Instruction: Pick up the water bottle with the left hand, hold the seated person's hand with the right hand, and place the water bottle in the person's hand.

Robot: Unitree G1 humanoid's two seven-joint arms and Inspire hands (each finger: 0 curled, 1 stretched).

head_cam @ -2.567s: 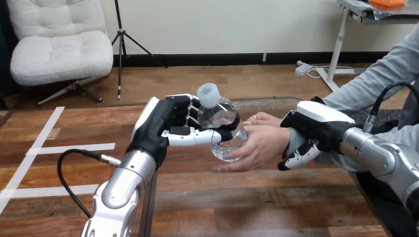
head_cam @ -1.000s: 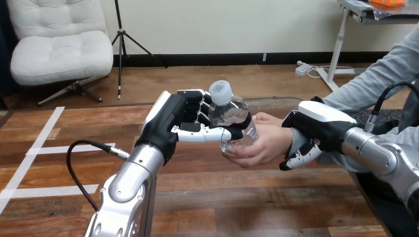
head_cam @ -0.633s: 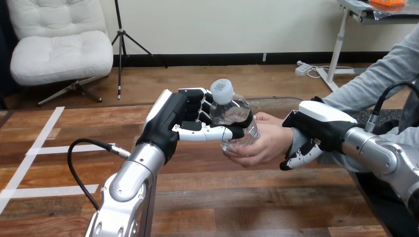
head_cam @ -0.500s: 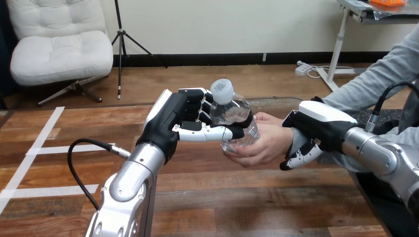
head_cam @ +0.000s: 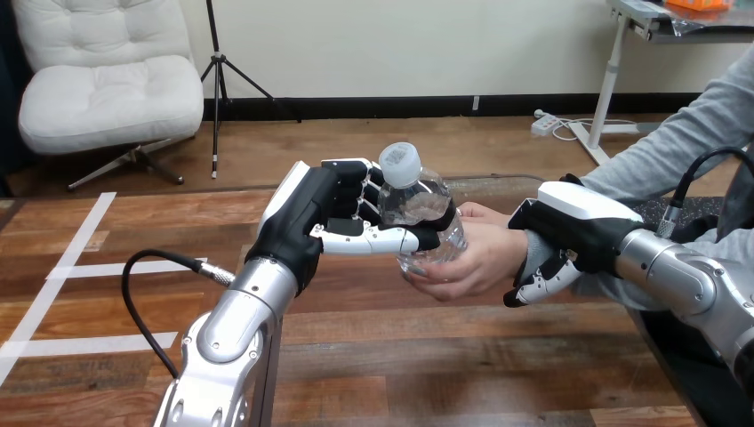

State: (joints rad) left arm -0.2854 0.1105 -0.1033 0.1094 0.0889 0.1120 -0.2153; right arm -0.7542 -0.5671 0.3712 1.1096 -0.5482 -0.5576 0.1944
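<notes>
A clear water bottle [head_cam: 416, 210] with a white cap stands upright above the table's middle. My left hand [head_cam: 313, 221] is shut on it, thumb across its front and fingers behind. The person's hand [head_cam: 476, 258] cups the bottle's base and right side, its fingers curled round the bottom. My right hand [head_cam: 572, 233] grips the person's wrist from above, with fingers curled under the grey sleeve.
The wooden table [head_cam: 427, 356] stretches below both arms. A black cable [head_cam: 142, 294] loops from my left forearm at the lower left. The person's grey-sleeved arm [head_cam: 676, 142] comes in from the upper right.
Since 2.6 s ago my left hand has carried the bottle right and slightly up into the person's hand, whose fingers have curled round its base. Nothing has moved in the last half second.
</notes>
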